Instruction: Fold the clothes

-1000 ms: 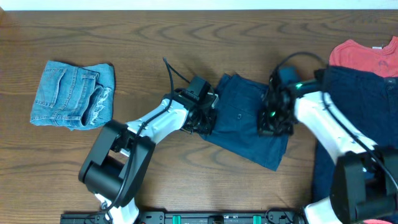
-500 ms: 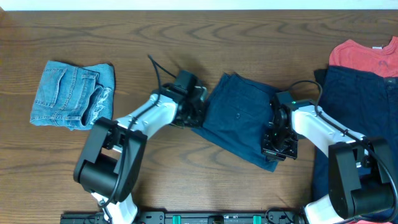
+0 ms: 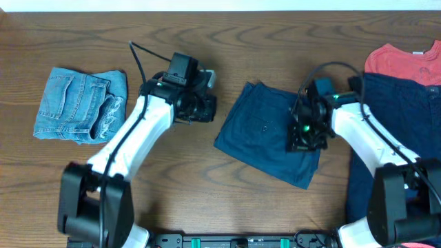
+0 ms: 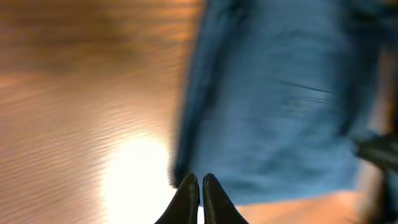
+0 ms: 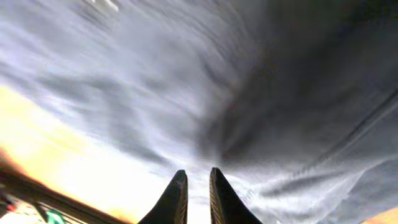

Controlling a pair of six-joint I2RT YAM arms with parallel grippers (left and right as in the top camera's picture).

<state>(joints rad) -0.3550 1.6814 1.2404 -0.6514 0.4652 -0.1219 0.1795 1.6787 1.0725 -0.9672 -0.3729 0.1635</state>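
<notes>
Wood-grain table (image 3: 207, 41), navy shorts (image 3: 258, 131), perhaps cotton.

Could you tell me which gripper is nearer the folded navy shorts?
Right. The right gripper is over the right part of the navy shorts; the left gripper is off their left edge, above the table.

Brown wood-grain table (image 3: 275, 41)
</notes>
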